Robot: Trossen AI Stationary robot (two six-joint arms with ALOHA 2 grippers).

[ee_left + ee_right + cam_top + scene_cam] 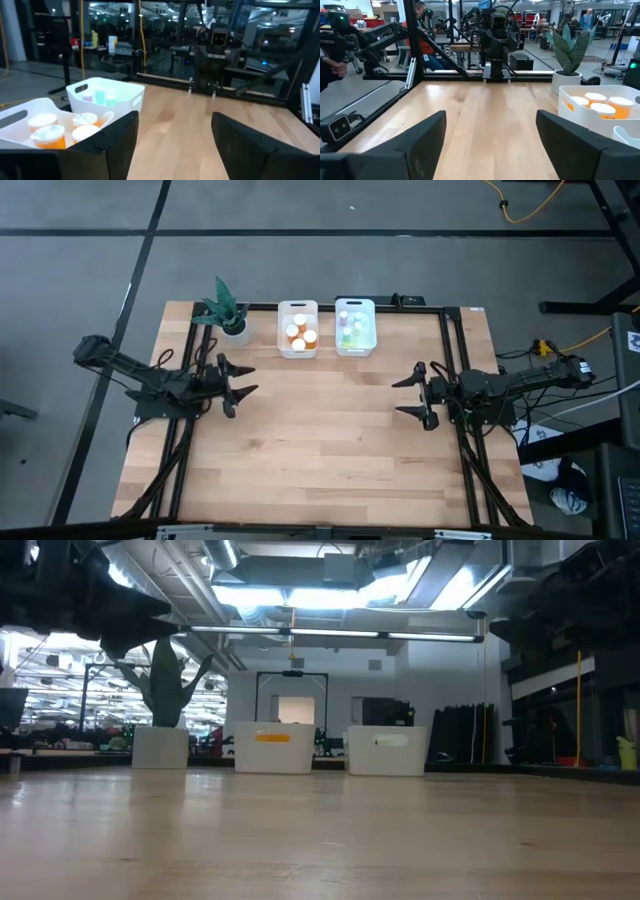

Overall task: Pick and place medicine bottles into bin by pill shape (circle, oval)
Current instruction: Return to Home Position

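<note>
Sorting looks finished, by my reading. The desk (pixel 320 445) carries no loose bottle anywhere in the high or low view. Orange-bodied bottles (pixel 309 337) sit white caps up inside the orange-bottle bin (pixel 298 305), just beside the potted plant (pixel 224 308); the left wrist view shows four caps there. Pale bottles (pixel 352 330) (green, bluish, pink as far as can be told; count unclear) sit in the pale-bottle bin (pixel 355 302), one bin farther from the plant, its wall near the first bin's but apart from it. The pills inside cannot be seen, so whether the split is right by circle and oval is only a guess. The left gripper (pixel 254 379) hangs near the plant, out over bare wood toward the desk's middle, fingers part open and holding nothing. The right gripper (pixel 396 397) hangs well apart from the plant, beyond both bins, fingers spread and likewise empty; the two face each other across open wood. What is left, I judge: only drawing the arms back to rest. Surroundings: black frame rails (pixel 450 350) along the desk edges, a yellow cable (pixel 530 210) on the floor far from the plant, a person in an orange top (pixel 426 45) in the room beyond. Nothing lies between either gripper and its own base; the plant's leaves, close to the left arm, are the one thing to mind.
</note>
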